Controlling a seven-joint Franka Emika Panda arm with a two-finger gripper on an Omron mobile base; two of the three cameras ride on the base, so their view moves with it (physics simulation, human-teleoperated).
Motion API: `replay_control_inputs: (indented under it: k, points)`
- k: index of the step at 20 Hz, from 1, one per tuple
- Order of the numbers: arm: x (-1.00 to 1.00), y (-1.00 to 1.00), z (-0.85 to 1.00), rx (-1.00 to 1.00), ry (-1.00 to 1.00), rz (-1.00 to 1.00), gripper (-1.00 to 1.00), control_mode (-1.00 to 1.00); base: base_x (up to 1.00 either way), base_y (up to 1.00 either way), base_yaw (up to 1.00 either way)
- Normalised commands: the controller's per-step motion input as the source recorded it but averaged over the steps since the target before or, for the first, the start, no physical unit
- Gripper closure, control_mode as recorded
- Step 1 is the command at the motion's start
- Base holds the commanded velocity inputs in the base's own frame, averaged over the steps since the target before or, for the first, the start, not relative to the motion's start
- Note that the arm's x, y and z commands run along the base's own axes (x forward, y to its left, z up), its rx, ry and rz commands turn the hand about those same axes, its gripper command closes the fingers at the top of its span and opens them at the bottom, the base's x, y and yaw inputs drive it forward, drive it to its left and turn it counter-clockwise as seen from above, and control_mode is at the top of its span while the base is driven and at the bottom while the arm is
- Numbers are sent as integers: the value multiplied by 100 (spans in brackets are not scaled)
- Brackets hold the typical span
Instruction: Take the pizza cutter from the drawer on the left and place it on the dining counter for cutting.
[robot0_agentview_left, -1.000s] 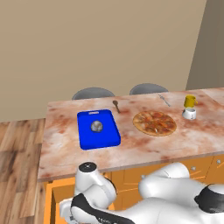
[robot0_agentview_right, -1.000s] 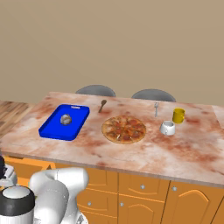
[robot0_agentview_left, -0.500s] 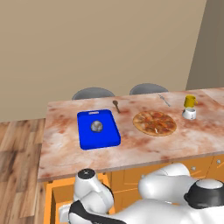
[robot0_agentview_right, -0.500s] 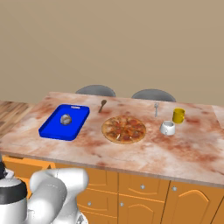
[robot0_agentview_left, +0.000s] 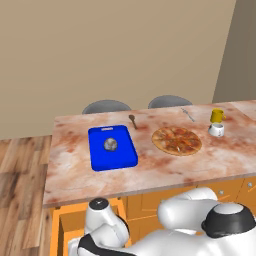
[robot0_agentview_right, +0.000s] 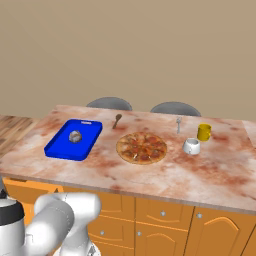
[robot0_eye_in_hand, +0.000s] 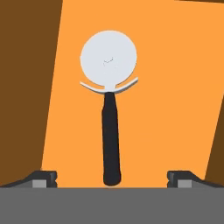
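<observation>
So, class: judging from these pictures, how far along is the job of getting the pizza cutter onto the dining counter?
Done: the drawer is open. In hand: the open gripper hangs over the pizza cutter, fingertips either side of its black handle, not closed. Left: grasp, lift, and set it on the dining counter by the pizza.

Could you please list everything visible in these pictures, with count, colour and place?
pizza cutter: one, silver wheel with black handle, lying flat on the drawer floor.
drawer: one, orange, pulled open below the counter's left end.
dining counter: one, pinkish-brown marbled, on orange cabinets.
cutting board: one, blue, left on the counter, a grey round item on it.
pizza: one, mid-counter.
wooden spoon: one, brown, behind the pizza.
silver utensil: one, towards the back edge.
mug: one, yellow, right.
cup: one, white, before the mug.
chairs: two, grey, behind the counter.
gripper: one, dark fingers open either side of the handle's end.
</observation>
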Motion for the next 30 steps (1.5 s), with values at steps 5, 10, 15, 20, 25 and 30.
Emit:
replay_control_inputs:
  k: [5,10,15,20,25,30]
  points:
    - [3,0,-22,0,0,0,-100,-100,0,0,0]
    - [3,0,-18,0,0,0,-100,-100,0,0,0]
    - [0,0,-17,0,0,0,-100,-100,0,0,0]
    - [0,6,-23,0,0,0,-100,-100,0,0,0]
    - [0,8,-24,0,0,0,-100,-100,0,0,0]
    - [0,2,-20,0,0,1,-100,-100,0,0,0]
